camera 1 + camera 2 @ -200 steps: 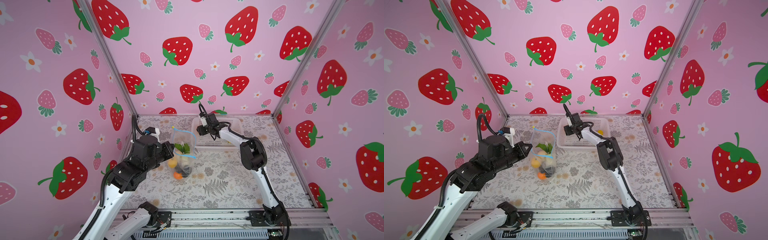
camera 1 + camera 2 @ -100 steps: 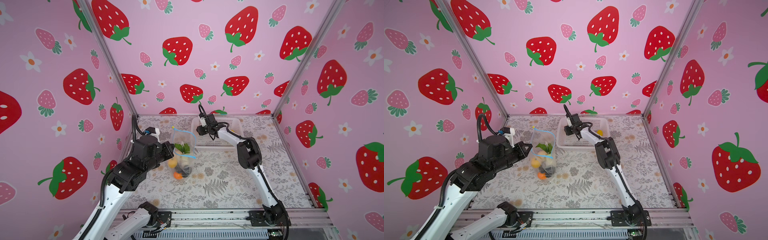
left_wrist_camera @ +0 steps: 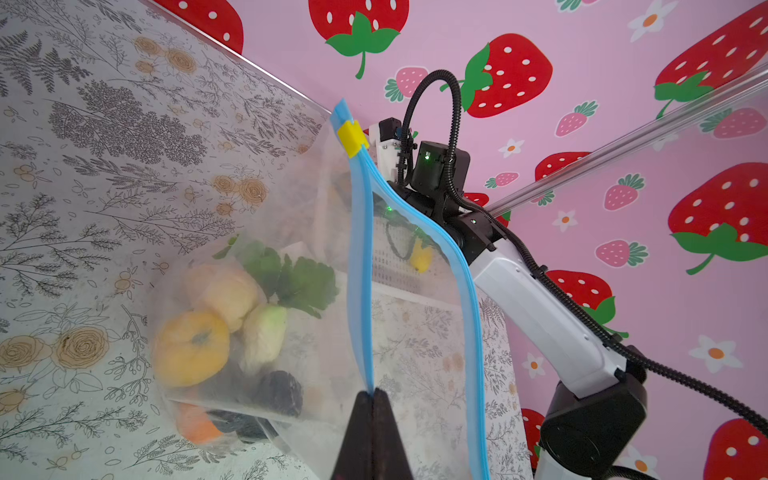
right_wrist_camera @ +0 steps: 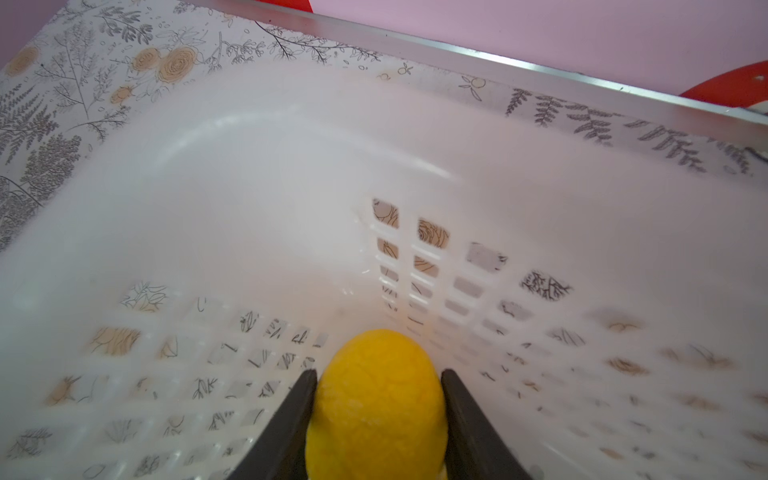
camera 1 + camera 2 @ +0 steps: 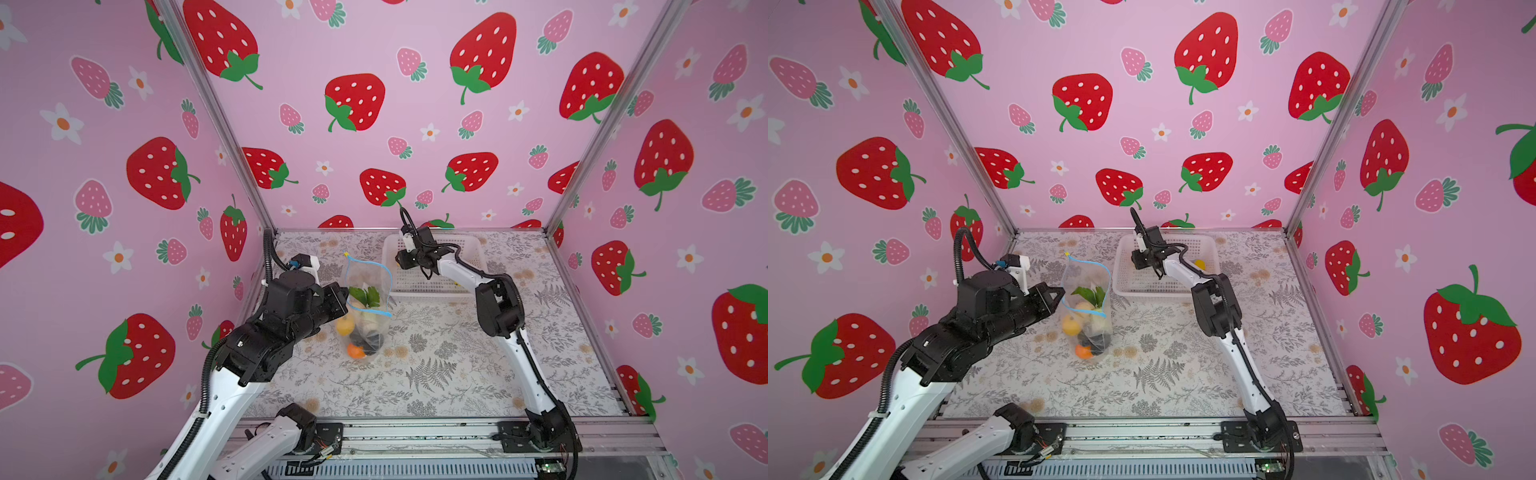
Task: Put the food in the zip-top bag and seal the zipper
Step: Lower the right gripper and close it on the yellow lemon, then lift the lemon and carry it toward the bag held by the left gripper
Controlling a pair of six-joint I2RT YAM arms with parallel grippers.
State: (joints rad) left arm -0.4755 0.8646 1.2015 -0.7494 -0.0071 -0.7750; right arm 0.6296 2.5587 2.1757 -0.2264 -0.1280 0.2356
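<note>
Right gripper (image 4: pixel 378 374) has narrowed onto yellow fruit (image 4: pixel 376 415)

One zip-top bag (image 5: pixel 366 272), one white basket (image 5: pixel 432 296), two robot arms (image 5: pixel 266 332) (image 5: pixel 498 307), roughly five bagged toy food pieces (image 3: pixel 191 347), two yellow pieces (image 4: pixel 376 399) outside

You have the bag (image 5: pixel 370 276) upright mid-desk (image 5: pixel 457 374), food (image 5: pixel 345 326) in its bottom. Basket (image 5: pixel 428 296) sits behind it to the right, at the desk's back. Left end effector (image 3: pixel 372 395) is left of the bag, on its zipper (image 3: pixel 359 270). Right end effector (image 4: pixel 379 374) is in the basket, touching both sides of a fruit (image 4: pixel 376 415).
</note>
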